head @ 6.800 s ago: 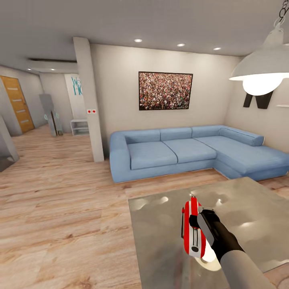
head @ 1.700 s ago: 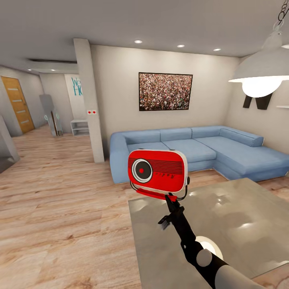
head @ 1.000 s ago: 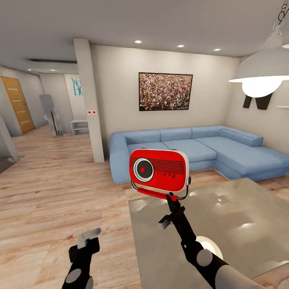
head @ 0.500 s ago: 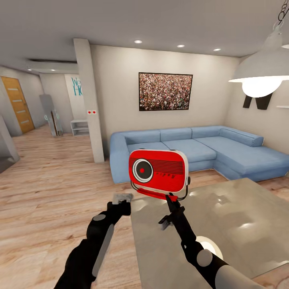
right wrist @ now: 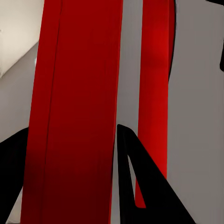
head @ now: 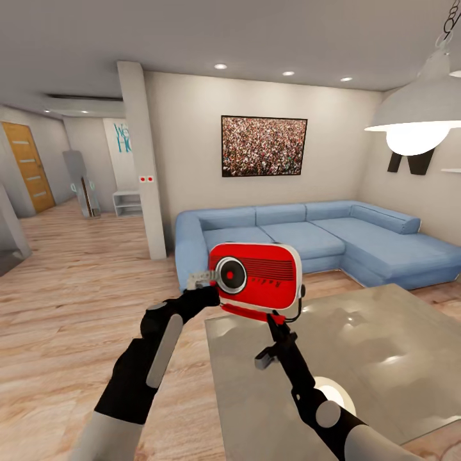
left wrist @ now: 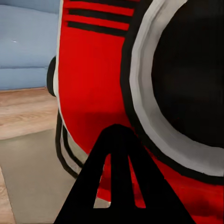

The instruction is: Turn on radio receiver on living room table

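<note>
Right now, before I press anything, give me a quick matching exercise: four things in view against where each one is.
Things:
1. radio receiver
2. left hand
3. right hand
4. table

Places:
A. below the lifted radio
B. gripping the radio's red stand from underneath
C. held in the air in front of the sofa
D. at the radio's dial end

Pairs: 1-C, 2-D, 3-B, 4-A

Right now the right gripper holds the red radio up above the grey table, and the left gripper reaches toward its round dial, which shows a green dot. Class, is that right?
One detail is wrong: the dot in the round dial is red, not green, as the head view shows. The rest stands: the right gripper holds the radio above the table, and the left gripper reaches toward the dial.
</note>
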